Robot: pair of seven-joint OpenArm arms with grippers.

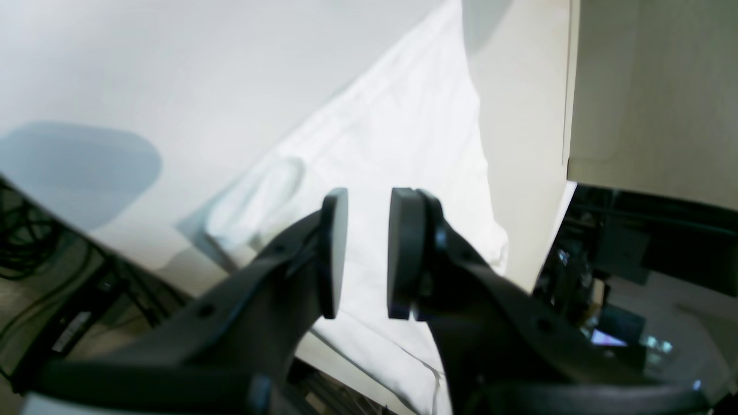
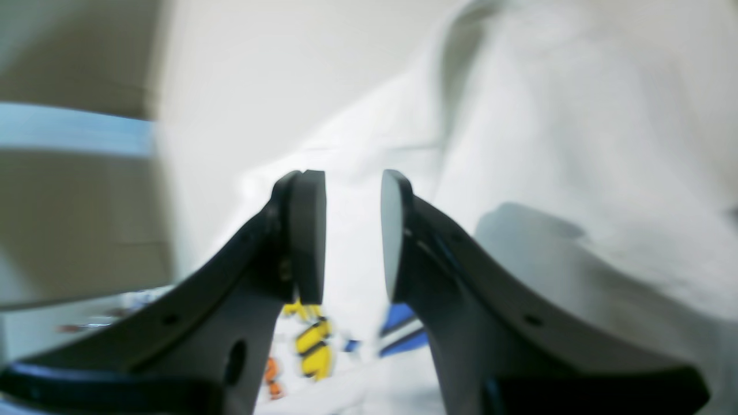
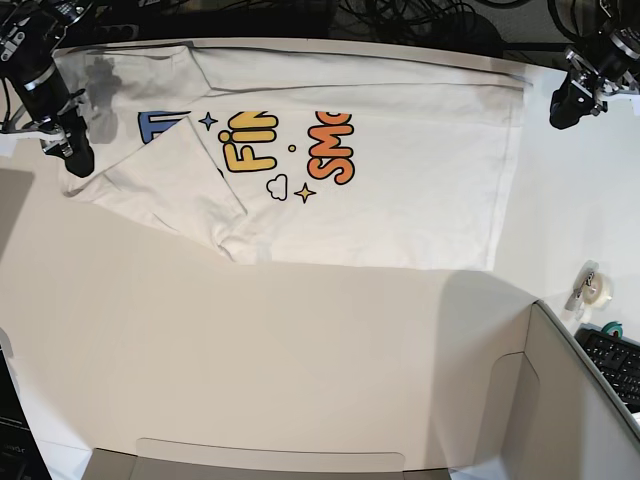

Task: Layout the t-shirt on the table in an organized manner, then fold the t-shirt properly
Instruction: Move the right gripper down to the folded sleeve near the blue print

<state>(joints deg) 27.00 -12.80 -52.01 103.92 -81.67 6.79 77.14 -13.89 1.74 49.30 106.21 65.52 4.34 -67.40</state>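
The t-shirt lies spread along the far side of the white table, print side up, with one sleeve folded in over the lettering. My right gripper hovers at the shirt's left edge. In the right wrist view the right gripper is open with nothing between its pads, above white cloth and the blue and yellow print. My left gripper hangs just off the shirt's hem on the right. The left wrist view shows the left gripper open and empty over the t-shirt.
Grey cardboard box walls stand at the near right corner and along the front edge; the box also shows in the left wrist view. A tape roll and a keyboard sit at the right. Cables run behind the table.
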